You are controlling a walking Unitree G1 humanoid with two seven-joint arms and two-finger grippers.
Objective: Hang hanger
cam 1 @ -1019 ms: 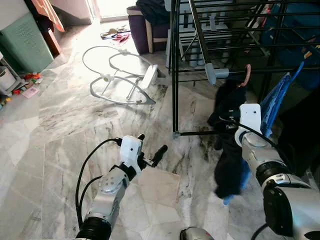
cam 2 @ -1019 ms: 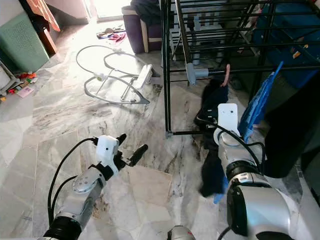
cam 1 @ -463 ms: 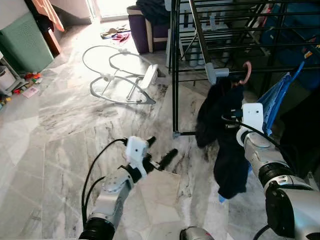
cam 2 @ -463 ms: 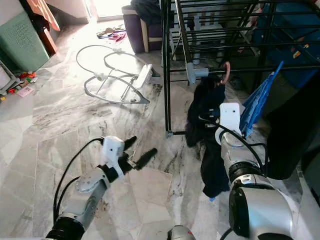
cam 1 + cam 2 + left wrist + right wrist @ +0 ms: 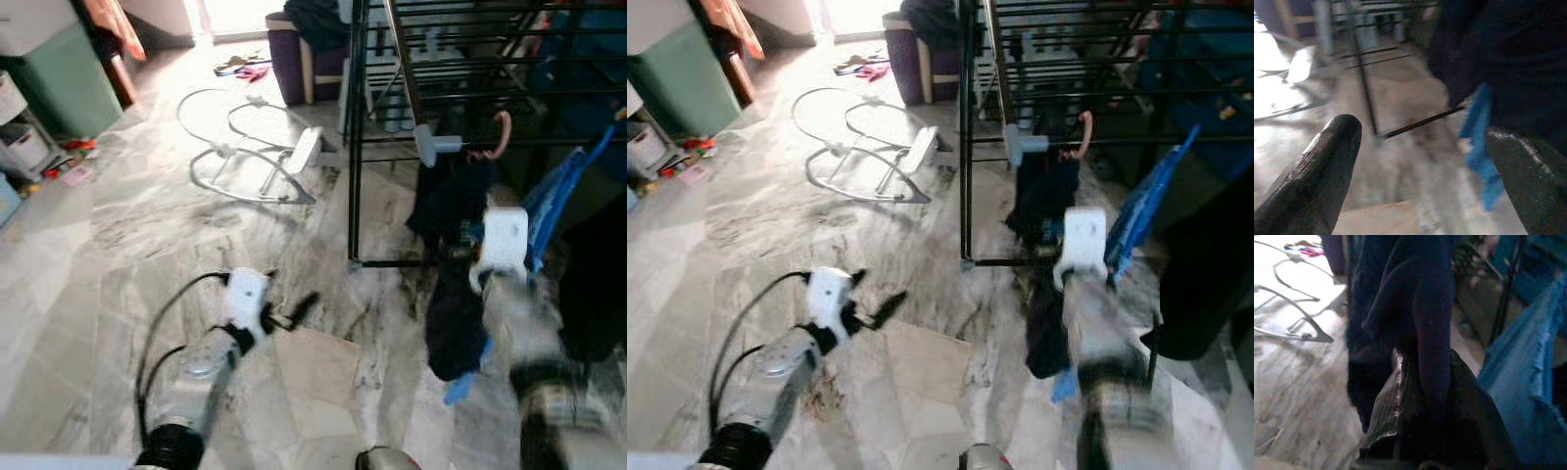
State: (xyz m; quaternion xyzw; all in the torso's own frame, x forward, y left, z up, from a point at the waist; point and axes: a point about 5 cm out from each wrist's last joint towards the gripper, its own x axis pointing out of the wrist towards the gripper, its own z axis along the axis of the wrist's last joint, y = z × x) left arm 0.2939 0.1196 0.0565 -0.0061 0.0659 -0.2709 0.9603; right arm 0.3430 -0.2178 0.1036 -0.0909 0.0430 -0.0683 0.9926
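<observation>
Hanger hook [image 5: 501,134], the pink curved one, is held up near a dark bar of the black drying rack [image 5: 392,59] you are standing at, so the hang itself is not done yet. You are looking at the rack first, then the dark garment [image 5: 453,245] drooping from that hanger down toward the marble floor [image 5: 118,255], with a blue cloth [image 5: 554,191] just beside it. Your right gripper [image 5: 1422,396] is clenching a fold of the dark garment, fingers pinched together on the fabric. What is left, judging from this, is putting the hook over a bar, letting go and pulling clear. Your left gripper [image 5: 1420,166] is hanging low over the floor, fingers spread wide, holding nothing.
</observation>
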